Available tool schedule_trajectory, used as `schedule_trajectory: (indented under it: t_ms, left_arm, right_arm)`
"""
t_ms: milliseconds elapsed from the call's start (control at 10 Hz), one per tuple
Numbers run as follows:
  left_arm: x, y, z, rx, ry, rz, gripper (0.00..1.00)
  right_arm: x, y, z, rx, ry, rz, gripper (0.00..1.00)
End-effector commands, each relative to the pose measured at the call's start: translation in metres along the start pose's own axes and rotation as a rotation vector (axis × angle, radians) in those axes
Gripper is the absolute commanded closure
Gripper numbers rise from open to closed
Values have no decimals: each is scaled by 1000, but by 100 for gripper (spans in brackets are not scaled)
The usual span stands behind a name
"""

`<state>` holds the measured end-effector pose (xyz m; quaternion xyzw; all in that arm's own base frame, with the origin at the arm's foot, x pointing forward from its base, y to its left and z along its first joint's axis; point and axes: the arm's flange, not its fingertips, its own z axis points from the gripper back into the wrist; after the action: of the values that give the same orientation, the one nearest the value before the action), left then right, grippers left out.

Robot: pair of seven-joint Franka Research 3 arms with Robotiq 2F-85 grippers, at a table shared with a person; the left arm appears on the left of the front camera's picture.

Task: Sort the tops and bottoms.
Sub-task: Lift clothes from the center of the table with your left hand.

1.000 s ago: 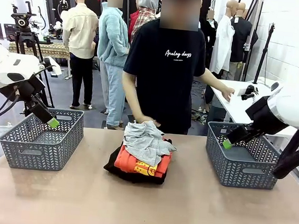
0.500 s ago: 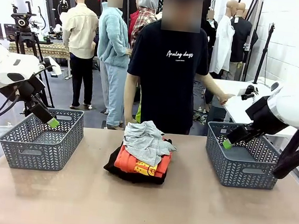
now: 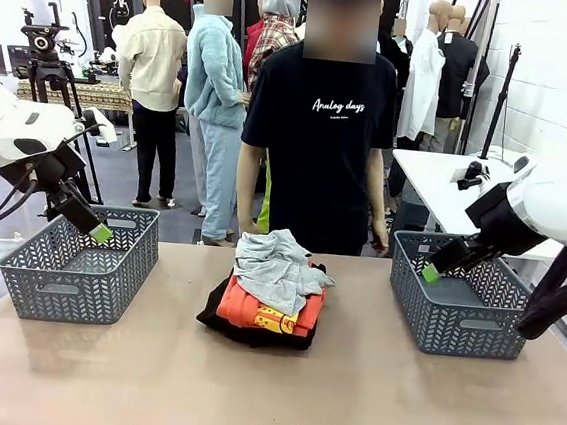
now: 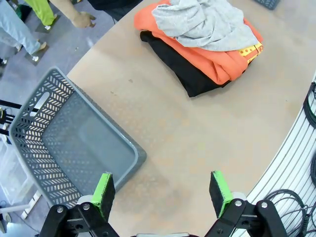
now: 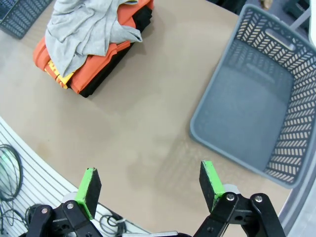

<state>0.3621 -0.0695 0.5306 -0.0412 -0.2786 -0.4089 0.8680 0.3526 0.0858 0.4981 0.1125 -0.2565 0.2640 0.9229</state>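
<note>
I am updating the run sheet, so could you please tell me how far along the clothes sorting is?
Done: nothing; neither the left basket nor the right basket holds a garment. In hand: nothing; the left gripper and right gripper hang open near the baskets. Left: the grey-white top, orange top and black bottoms, stacked together.

2 grey baskets: left basket (image 3: 55,291), right basket (image 3: 453,327). Centre pile: 1 grey top (image 3: 273,267), 1 orange top (image 3: 244,309), black bottoms (image 3: 251,337), qty unclear. 1 person (image 3: 315,145).
</note>
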Motion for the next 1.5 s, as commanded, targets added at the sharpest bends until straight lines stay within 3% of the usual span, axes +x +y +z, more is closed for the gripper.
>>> schedule_trajectory:
  t_ms: [0, 1100, 1400]
  left_arm:
    - [-3, 2, 1, -11, -10, -9, 0]
    - [0, 0, 0, 0, 0, 0, 0]
    - [46, -19, -5, -43, -11, -35, 0]
  right_arm:
    - [-3, 1, -2, 15, 0, -1, 0]
    - [-3, 1, -2, 15, 0, -1, 0]
    - [-3, 1, -2, 15, 0, -1, 0]
